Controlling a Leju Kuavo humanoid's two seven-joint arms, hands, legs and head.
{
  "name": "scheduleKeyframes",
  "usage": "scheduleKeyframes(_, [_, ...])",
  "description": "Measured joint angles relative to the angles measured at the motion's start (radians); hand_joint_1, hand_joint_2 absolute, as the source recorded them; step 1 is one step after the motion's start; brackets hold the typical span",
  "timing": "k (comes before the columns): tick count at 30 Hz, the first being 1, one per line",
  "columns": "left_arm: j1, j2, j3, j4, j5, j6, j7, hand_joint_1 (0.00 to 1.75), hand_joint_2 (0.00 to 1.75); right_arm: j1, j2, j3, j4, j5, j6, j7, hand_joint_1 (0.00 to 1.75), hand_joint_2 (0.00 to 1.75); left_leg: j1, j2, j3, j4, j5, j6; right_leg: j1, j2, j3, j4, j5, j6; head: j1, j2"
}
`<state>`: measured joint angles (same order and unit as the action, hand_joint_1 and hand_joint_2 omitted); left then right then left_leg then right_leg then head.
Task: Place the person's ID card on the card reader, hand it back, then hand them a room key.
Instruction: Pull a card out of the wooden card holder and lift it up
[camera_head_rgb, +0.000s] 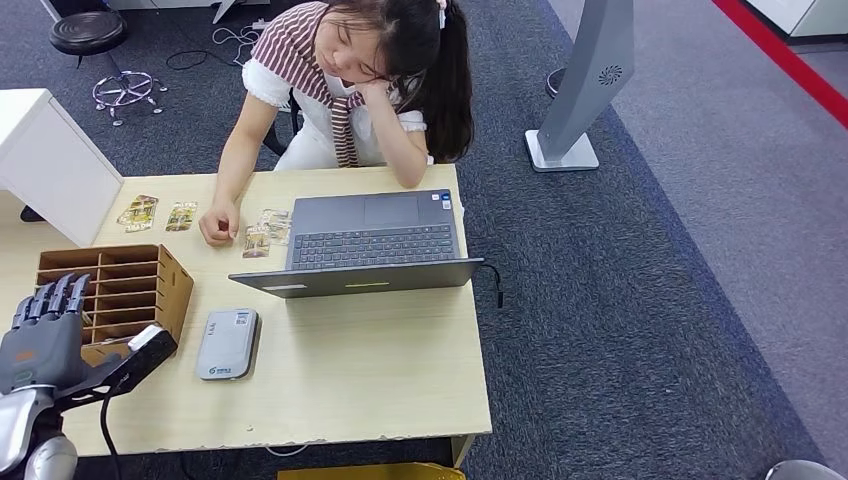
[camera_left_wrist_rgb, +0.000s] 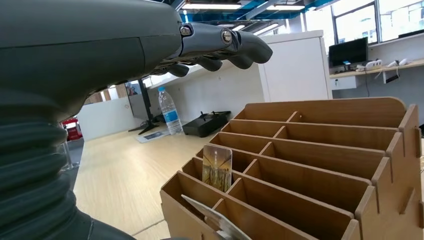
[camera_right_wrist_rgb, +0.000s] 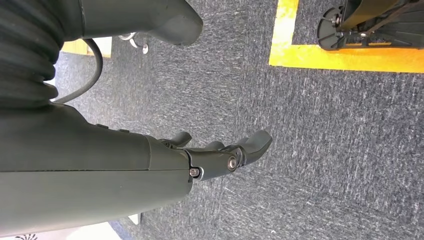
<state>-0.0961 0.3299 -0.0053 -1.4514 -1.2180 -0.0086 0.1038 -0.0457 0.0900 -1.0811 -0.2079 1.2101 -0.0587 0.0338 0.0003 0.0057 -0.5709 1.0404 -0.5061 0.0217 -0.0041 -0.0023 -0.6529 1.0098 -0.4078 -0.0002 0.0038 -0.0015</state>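
At the near left edge of the desk (camera_head_rgb: 400, 390), the robot's left hand (camera_head_rgb: 45, 330) hovers with its fingers stretched out and slightly apart, holding nothing, just beside the near-left corner of a wooden slotted card rack (camera_head_rgb: 115, 290). The left wrist view looks across that rack's compartments, where one room key card (camera_left_wrist_rgb: 217, 167) stands upright in a near slot and the edge of another card (camera_left_wrist_rgb: 210, 217) leans in the nearest one. Beyond the rack, towards the far edge, two cards (camera_head_rgb: 158, 213) lie flat on the desk, and just right of them the person's hand (camera_head_rgb: 218, 225) rests beside two more cards (camera_head_rgb: 265, 232), their long axes running near to far; which of these is the ID card cannot be told. The grey card reader (camera_head_rgb: 228, 343) lies flat just right of the rack, near and right of the left hand, well apart from the person's cards. An open laptop (camera_head_rgb: 372, 243) fills the middle of the desk, its lid edge standing between the reader and the person, who leans on an elbow. The right hand (camera_right_wrist_rgb: 220, 155) hangs off the desk over the carpet, fingers loosely curled on nothing. By this reading the left hand is much the nearer, and a reach to the cards would pass over or round the rack.
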Motion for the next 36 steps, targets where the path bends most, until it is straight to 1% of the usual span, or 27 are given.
scheduleKeyframes(6, [0.0,-0.002,0.002,0.018,-0.006,0.006,0.007,0.0,1.75,0.0,0.0,0.0,0.0,0.006,0.0,0.001,0.0,1.75,0.0,0.0,0.0,0.0,0.0,0.0,0.0,0.0,0.0,0.0,0.0,0.0,0.0,0.0])
scheduleKeyframes(8, [0.001,-0.005,0.002,0.026,-0.012,0.011,0.008,0.0,1.75,0.0,0.0,-0.001,0.0,0.012,-0.001,0.017,0.0,1.75,0.0,0.0,0.0,0.0,0.0,0.0,0.0,0.0,0.0,0.0,0.0,0.0,0.0,0.0])
scheduleKeyframes(11, [0.006,-0.017,0.002,0.052,-0.026,0.049,0.006,0.0,1.75,0.002,0.0,-0.003,0.0,0.017,0.0,0.037,0.0,1.75,0.0,0.0,0.0,0.0,0.0,0.0,0.0,0.0,0.0,0.0,0.0,0.0,0.0,0.0])
scheduleKeyframes(14, [0.01,-0.029,0.002,0.079,-0.034,0.078,0.002,0.0,1.75,0.004,0.0,-0.005,0.0,0.017,0.001,0.035,0.0,1.75,0.0,0.0,0.0,0.0,0.0,0.0,0.0,0.0,0.0,0.0,0.0,0.0,0.0,0.0])
scheduleKeyframes(21, [0.011,-0.047,0.003,0.108,-0.037,0.081,0.001,0.0,1.75,0.004,0.0,-0.011,0.0,0.017,0.002,0.032,0.0,1.75,0.0,0.0,0.0,0.0,0.0,0.0,0.0,0.0,0.0,0.0,0.0,0.0,0.0,0.0])
scheduleKeyframes(28, [0.01,-0.059,0.005,0.117,-0.049,0.086,0.001,0.0,1.75,0.002,0.0,-0.011,0.0,0.017,0.005,0.01,0.0,1.75,0.0,0.0,0.0,0.0,0.0,0.0,0.0,0.0,0.0,0.0,0.0,0.0,0.0,0.0])
scheduleKeyframes(36, [-0.001,-0.069,0.024,0.11,-0.061,0.114,0.007,0.0,1.75,0.001,0.0,-0.012,0.0,0.018,0.006,0.0,0.0,1.75,0.0,0.0,0.0,0.0,0.0,0.0,0.0,0.0,0.0,0.0,0.0,0.0,0.0,0.0])
